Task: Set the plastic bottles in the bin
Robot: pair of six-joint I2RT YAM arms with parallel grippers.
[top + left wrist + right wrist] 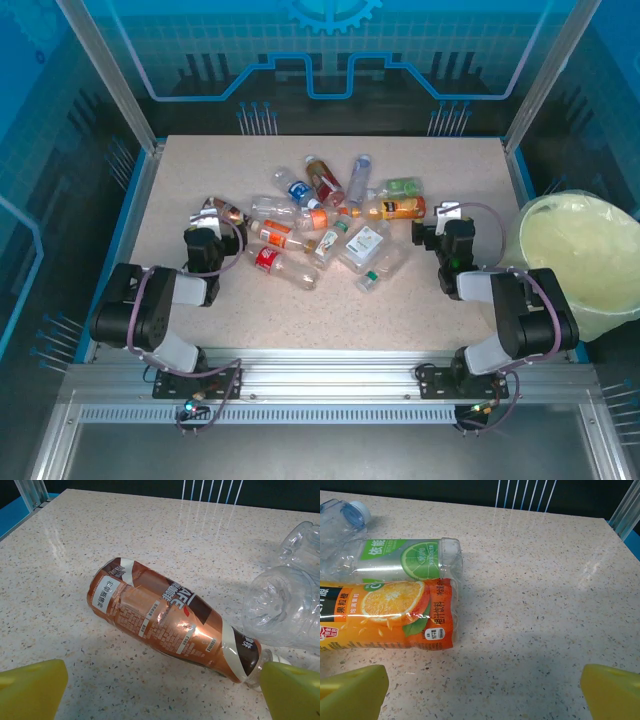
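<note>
Beige speckled stone is what we see across the table (200, 180), the biggest surface here. Off its right edge stands the bin (585, 265), pale yellow-green with a thin liner, and we see no bottle in it. The plastic bottles (330, 225) lie heaped around the middle of the table, well apart from the bin, so we judge the task barely begun.

Both arms reach forward from the near edge. The left gripper (208, 228) sits low at the left fringe of the heap with its yellow fingers spread wide and nothing between them; the right gripper (447, 215) sits at the right fringe, equally wide and empty.

From the left wrist, the brown-labelled bottle (170, 617) lies flat just ahead of the left gripper (162, 680). Its long axis runs diagonally, base far-left and neck near-right, the neck almost at the right finger. A clear crushed bottle (285, 605) touches it on the right.

From the right wrist, the orange-labelled bottle (385, 615) lies ahead and to the left of the right gripper (484, 680), its axis running crosswise, with the green-labelled bottle (405, 560) touching it behind. The right arm is nearer the bin, so we judge it needs a shift left to straddle the orange one.
</note>
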